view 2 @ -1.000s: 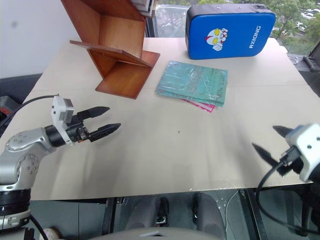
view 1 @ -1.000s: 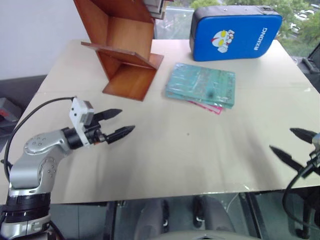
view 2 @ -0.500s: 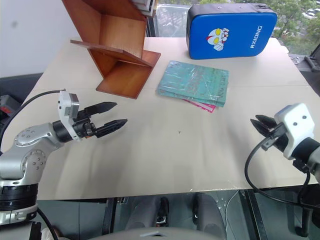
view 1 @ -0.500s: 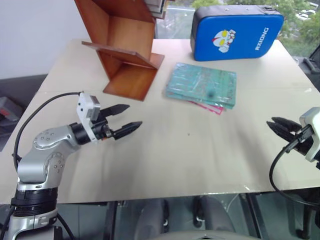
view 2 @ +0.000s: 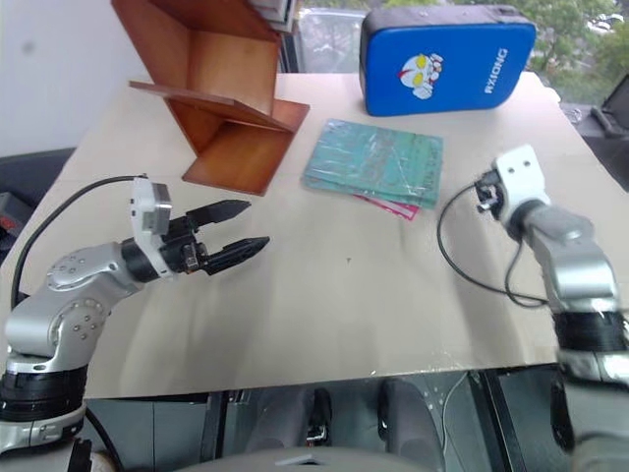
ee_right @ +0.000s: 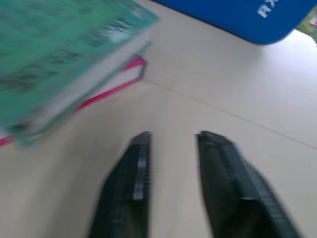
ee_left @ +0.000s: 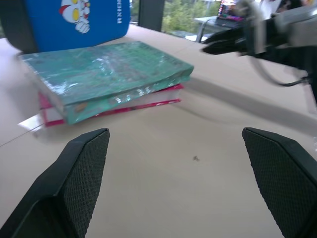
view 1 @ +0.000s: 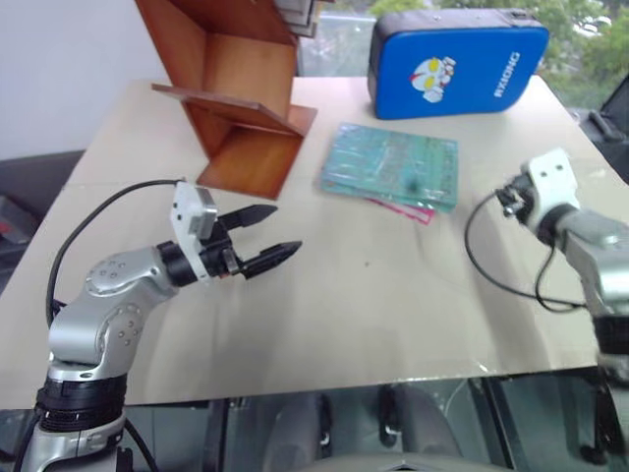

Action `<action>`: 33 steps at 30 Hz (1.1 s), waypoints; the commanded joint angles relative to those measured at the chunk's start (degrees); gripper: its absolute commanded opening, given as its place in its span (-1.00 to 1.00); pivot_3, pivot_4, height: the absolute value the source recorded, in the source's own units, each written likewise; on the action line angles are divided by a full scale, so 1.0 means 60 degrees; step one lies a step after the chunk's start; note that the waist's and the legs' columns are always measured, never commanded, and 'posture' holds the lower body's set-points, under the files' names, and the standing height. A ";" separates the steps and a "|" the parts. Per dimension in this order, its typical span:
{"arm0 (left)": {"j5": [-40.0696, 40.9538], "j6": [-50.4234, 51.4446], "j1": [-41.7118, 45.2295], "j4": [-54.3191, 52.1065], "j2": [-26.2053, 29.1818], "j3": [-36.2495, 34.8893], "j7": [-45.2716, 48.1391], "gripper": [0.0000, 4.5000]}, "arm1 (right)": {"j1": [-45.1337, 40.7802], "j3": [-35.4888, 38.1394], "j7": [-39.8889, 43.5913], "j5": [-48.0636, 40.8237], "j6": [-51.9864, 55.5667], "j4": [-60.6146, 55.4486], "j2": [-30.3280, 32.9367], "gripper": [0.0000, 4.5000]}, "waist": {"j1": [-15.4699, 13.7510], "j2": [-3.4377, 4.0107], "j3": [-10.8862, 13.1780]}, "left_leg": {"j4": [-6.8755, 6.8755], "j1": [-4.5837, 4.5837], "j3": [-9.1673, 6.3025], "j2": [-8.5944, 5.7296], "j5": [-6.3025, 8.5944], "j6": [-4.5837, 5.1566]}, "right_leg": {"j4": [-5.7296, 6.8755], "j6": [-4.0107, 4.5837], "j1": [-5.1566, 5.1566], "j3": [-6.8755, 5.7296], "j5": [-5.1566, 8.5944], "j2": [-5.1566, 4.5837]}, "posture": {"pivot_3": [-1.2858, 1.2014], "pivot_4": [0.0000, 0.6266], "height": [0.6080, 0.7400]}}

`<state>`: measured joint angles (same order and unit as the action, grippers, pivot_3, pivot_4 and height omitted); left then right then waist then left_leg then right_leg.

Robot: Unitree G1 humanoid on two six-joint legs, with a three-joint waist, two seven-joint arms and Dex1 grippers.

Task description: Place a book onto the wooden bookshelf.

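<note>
Underneath the book, pink book.

table, bookshelf, pink book, blue case

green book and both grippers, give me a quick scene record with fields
book: teal-green book flat on the table, on top of a pink book
bookshelf: wooden bookshelf at the far left of the table, apart from the books
left gripper: left gripper open, nothing held, short of the books
right gripper: right gripper narrow gap between fingers, nothing held, near the book's corner
behind: blue case
</note>
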<state>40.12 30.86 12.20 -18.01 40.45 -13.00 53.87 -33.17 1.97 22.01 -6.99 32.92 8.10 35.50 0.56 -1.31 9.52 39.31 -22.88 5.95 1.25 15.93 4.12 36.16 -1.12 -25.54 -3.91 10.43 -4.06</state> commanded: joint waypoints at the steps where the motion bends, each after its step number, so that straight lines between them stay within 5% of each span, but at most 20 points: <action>1: 0.0168 -0.0037 0.0064 -0.0424 0.0085 -0.0193 -0.0068 1.00 | -0.0575 -0.0251 0.0123 0.0331 -0.1060 0.1038 -0.0331 -0.99 | 0.0008 0.0000 0.0000 | -0.0004 -0.0001 -0.0003 0.0001 0.0000 0.0000 | 0.0000 0.0000 0.0000 -0.0003 0.0000 0.0000 | 0.03 -0.52 0.97; 8: 0.0429 -0.0005 -0.0094 -0.0757 -0.0016 -0.0238 -0.0201 1.00 | -0.0715 -0.0567 0.0953 0.0149 -0.1701 0.1392 -0.1178 -0.99 | 0.0018 0.0005 0.0003 | -0.0009 -0.0009 -0.0002 0.0000 0.0001 -0.0001 | -0.0018 -0.0002 0.0001 -0.0007 -0.0002 -0.0005 | 0.03 -0.52 0.97; 25: 0.1680 0.0637 -0.0208 -0.1178 0.0367 -0.0265 0.0268 1.00 | 0.0304 -0.1108 0.1497 -0.0070 -0.0825 -0.1347 -0.2030 -0.99 | 0.0035 0.0009 0.0005 | -0.0004 0.0004 -0.0001 0.0001 0.0001 -0.0003 | 0.0005 0.0000 0.0001 -0.0006 -0.0001 -0.0006 | 0.03 -0.52 0.97; 33: 0.1629 0.1639 0.0364 -0.0560 -0.0776 -0.0061 -0.2629 1.00 | 0.1025 -0.1231 0.1548 -0.0243 -0.0357 -0.2737 -0.2202 -0.99 | -0.0016 0.0010 0.0005 | -0.0003 0.0002 -0.0004 -0.0003 0.0001 -0.0003 | 0.0005 -0.0001 0.0003 -0.0007 -0.0001 -0.0010 | 0.03 -0.52 0.97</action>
<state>48.61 38.33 12.88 -21.48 37.05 -13.02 43.19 -27.38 -6.34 30.99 -7.32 30.09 -3.40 21.72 0.46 -1.24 9.55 39.32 -22.87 5.90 1.23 15.94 4.10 36.20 -1.13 -25.52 -3.96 10.42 -4.12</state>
